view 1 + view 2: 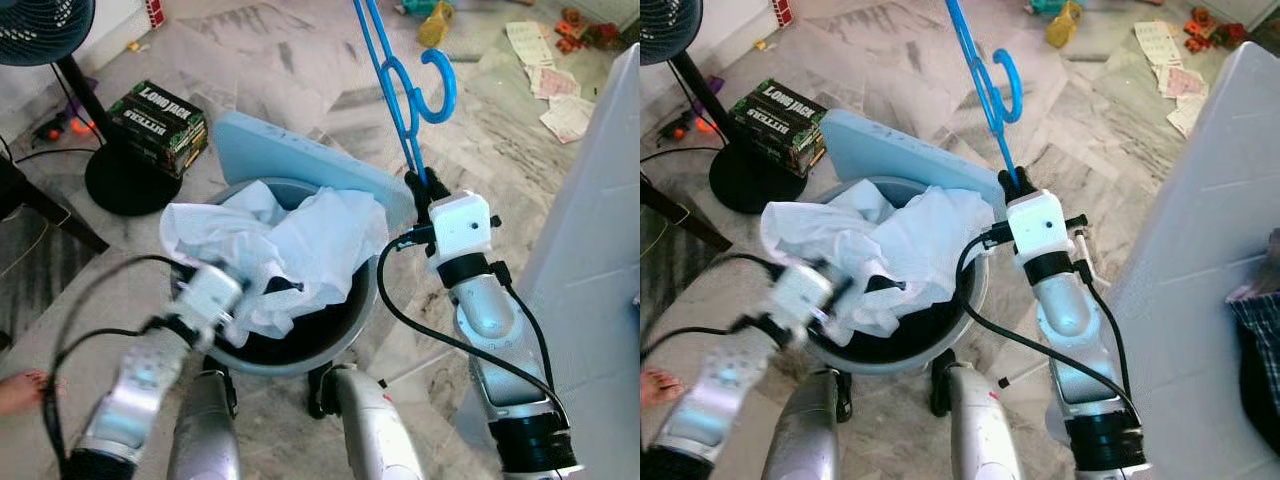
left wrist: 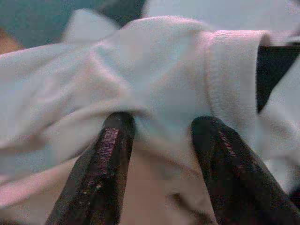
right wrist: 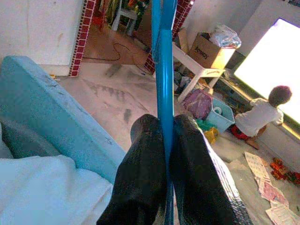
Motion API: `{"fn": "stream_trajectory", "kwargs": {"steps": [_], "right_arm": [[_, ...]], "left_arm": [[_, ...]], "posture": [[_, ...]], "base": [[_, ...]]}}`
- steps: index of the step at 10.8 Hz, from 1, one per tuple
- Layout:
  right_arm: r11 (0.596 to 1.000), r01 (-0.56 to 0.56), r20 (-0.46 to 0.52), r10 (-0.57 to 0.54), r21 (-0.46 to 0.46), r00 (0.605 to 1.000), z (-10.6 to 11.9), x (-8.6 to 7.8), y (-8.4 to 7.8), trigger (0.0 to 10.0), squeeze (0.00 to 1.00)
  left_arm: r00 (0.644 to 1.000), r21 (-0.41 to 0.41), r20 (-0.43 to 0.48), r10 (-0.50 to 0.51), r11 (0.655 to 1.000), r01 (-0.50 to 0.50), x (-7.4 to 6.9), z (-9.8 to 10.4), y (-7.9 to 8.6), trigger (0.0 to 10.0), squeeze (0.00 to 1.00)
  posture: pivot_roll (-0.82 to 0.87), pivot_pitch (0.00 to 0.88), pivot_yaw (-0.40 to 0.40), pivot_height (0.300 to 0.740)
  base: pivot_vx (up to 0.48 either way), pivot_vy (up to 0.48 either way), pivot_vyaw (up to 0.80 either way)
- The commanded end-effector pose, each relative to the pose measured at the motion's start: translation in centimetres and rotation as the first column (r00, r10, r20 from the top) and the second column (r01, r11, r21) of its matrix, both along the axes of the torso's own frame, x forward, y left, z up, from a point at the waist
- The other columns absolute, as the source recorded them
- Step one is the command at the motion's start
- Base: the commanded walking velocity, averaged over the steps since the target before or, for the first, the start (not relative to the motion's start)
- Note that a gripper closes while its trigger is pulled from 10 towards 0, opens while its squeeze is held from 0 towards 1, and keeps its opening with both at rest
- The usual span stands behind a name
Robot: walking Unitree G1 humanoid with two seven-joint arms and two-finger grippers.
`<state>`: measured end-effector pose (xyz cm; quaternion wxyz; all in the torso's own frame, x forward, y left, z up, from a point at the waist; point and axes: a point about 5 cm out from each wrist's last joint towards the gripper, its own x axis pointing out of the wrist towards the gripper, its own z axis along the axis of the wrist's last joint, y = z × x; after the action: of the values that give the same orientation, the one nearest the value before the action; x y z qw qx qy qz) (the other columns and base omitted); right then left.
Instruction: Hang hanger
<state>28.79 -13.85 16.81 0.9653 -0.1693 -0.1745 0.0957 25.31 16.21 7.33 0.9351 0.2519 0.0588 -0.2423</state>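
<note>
A blue plastic hanger [image 1: 405,90] stands upright before me, its hook curling right. My right gripper [image 1: 424,188] is shut on its lower bar, and in the right wrist view both black fingers [image 3: 140,178] clamp the blue hanger bar [image 3: 164,79]. White cloth [image 1: 270,250] is piled in a round grey basket [image 1: 345,335]. My left gripper [image 1: 235,305] reaches into the basket's near left side. Seen from the left wrist, its fingers [image 2: 108,173] stand open with a fold of the white cloth [image 2: 159,93] between and just beyond them.
A light blue board [image 1: 300,160] leans behind the basket. A black fan base [image 1: 125,180] and a dark box [image 1: 160,125] stand at the left. A white panel [image 1: 600,230] rises on the right. Papers [image 1: 555,85] and toys litter the far floor. A person [image 3: 260,115] sits far off.
</note>
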Motion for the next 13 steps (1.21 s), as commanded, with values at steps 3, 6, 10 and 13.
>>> {"fn": "stream_trajectory", "kwargs": {"steps": [3,6,10,13], "right_arm": [[1.000,0.005,0.009,-0.005,0.003,1.000,0.0,-0.2,0.0,10.0,0.00],[1.000,0.007,0.009,-0.007,0.012,1.000,-0.1,0.1,0.0,10.0,0.00],[0.994,0.089,0.119,-0.096,0.063,0.988,2.5,2.1,-0.2,10.0,0.00],[0.994,0.089,0.119,-0.096,0.063,0.988,2.5,2.1,-0.2,10.0,0.00]], "left_arm": [[0.993,-0.040,-0.003,-0.119,0.992,0.119,-1.7,0.0,-2.8,10.0,0.00],[0.992,-0.167,-0.012,0.123,0.978,-0.124,-2.8,0.4,1.1,10.0,1.00],[0.969,-0.292,-0.024,0.247,0.925,-0.243,-2.3,1.3,1.6,10.0,0.00],[0.969,-0.292,-0.024,0.247,0.925,-0.243,-2.3,1.3,1.6,10.0,0.00]], "posture": [[0.03,0.342,-0.142,0.740],[0.07,0.329,-0.131,0.740],[0.10,0.278,-0.124,0.740],[0.10,0.278,-0.124,0.740]], "base": [[0.000,0.000,0.00],[0.000,0.000,0.00],[0.000,0.000,0.00],[0.000,0.000,0.00]]}}
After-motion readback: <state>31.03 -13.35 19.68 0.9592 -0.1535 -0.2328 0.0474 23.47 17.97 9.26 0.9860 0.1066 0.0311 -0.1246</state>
